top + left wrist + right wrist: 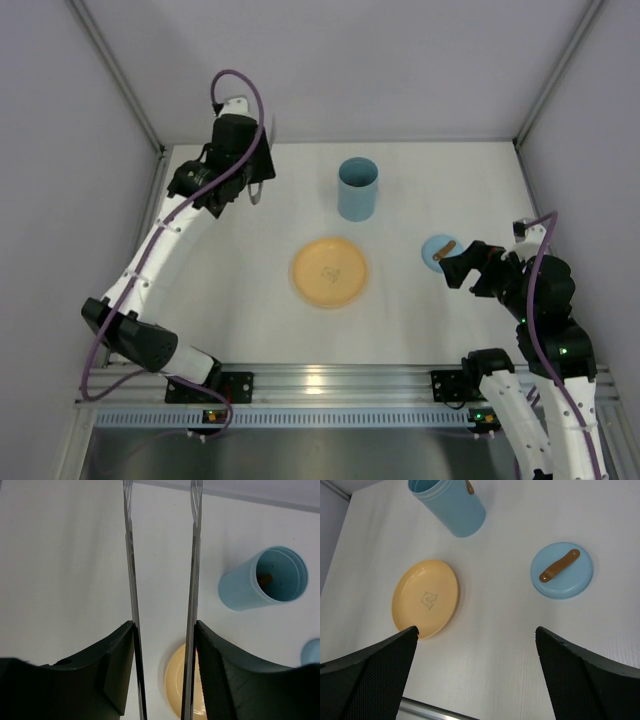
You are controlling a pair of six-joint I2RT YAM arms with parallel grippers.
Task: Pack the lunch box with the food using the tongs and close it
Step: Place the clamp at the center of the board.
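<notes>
At the far left of the table [250, 330], your left gripper [164, 630] is clamped on the tongs [193, 580]. Each slim arm lies against the inside of one finger, and the two arms stand apart with nothing between them. Treat the tongs as springy, smooth metal. They could slide on the pads if you squeeze unevenly, so hold them low on the arms, as here.

Next comes the plate [329, 271], near the middle, with nothing showing on it. Beyond it and a little to the right stands the lunch box [358, 188], upright and uncovered, well apart from the tongs. The left wrist view shows something orange-brown inside, which I take for the food [264, 578]. The box looks light, stiff and tall for its base, so a sideways push could tip it.

Further right lies the lid [572, 580], flat on the table with its brown tab [560, 566] up. It is probably light, hard and slick. Take it across the rim, since the tab sits flat against it. Your right gripper [476, 635] hovers near the lid, fingers spread wide and holding nothing.
</notes>
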